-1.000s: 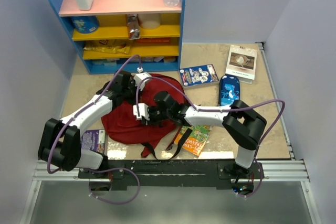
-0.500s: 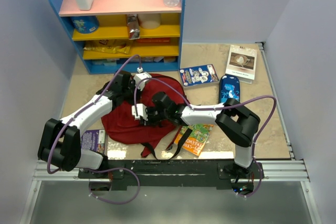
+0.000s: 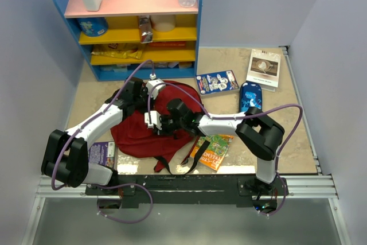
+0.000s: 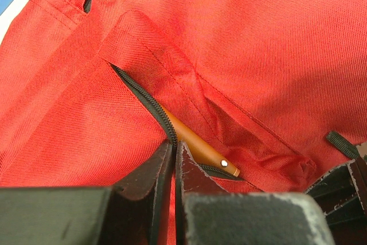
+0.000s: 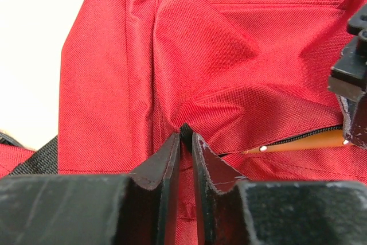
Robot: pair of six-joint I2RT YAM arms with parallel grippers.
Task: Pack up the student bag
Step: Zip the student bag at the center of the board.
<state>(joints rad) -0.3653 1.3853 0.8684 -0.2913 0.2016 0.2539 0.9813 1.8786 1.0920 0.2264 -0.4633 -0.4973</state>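
On the table (image 3: 89, 93), between both arms, the dark red student bag (image 3: 137, 139) lies flat. The left gripper (image 4: 174, 152) pinches its black zipper edge beside a tan-brown item (image 4: 195, 143). The right gripper (image 5: 186, 136) pinches its black zipper pull.

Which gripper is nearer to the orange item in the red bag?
Left. The left gripper grips the student bag right at the orange item; the right gripper pinches its black zipper pull farther off.
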